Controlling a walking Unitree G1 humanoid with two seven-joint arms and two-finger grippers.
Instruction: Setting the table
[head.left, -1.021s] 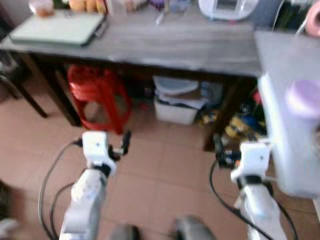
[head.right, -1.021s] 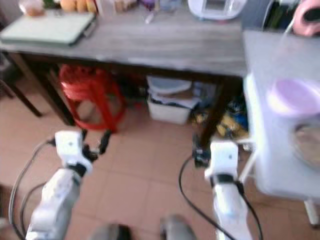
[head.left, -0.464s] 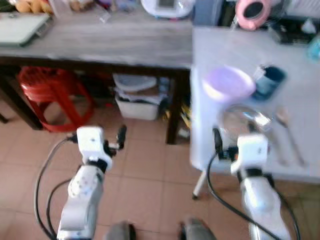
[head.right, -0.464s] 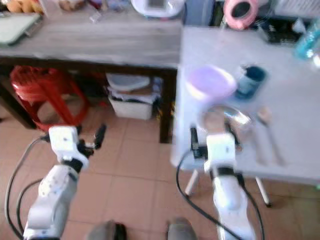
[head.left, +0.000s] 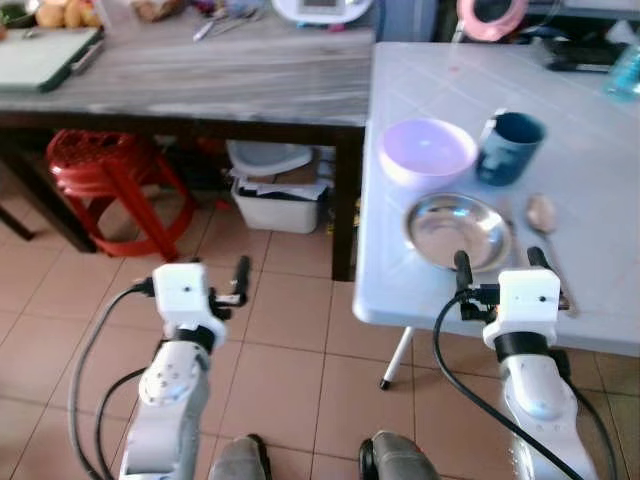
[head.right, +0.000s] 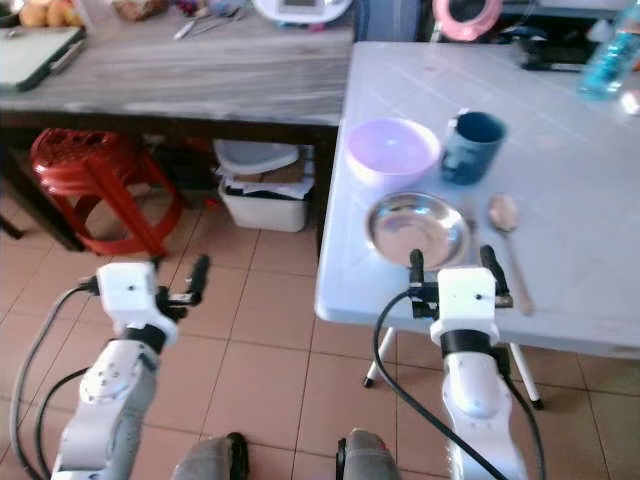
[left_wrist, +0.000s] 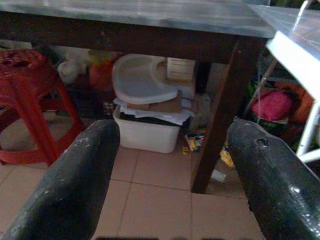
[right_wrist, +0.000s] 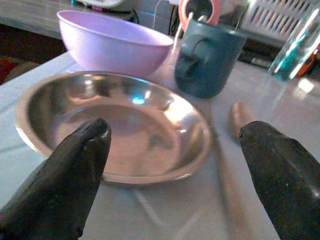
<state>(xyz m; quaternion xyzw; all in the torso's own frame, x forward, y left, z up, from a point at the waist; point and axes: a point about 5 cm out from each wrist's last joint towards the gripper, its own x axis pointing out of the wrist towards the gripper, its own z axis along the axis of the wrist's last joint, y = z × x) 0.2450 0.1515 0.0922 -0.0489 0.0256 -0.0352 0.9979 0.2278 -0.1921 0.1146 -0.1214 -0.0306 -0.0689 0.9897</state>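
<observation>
While the robot stands at the near corner of the white table (head.left: 590, 130), the right gripper (head.left: 497, 266) is up at the table's front edge with its two black fingers spread wide and nothing between them, one tip just over the near rim of the steel plate (head.left: 457, 230), the other beside the handle of the metal spoon (head.left: 548, 240). That plate sits shallow and shiny close to the table edge, and through the right wrist camera it lies beyond the open fingers (right_wrist: 65, 175) and mostly to the left, apart from them. Just behind it is the lilac bowl (head.left: 427, 152), upright, and next to the bowl on the robot's right stands the dark teal mug (head.left: 509, 147), handle turned toward the bowl. The spoon lies flat to the right of the plate, bowl end away from the robot. Over on the other side, the left gripper (head.left: 238, 282) hangs out above the tiled floor (head.left: 290, 300), well apart from the table, and its wrist camera shows the fingers (left_wrist: 75, 185) parted and holding nothing, pointing under the long wooden table (head.left: 220, 75). Down there sit a red plastic stool (head.left: 105, 180) and a white storage bin (head.left: 275, 195) with clutter on it. Farther back on the white table there's a pink round object (head.left: 492, 14), too cropped to identify.
</observation>
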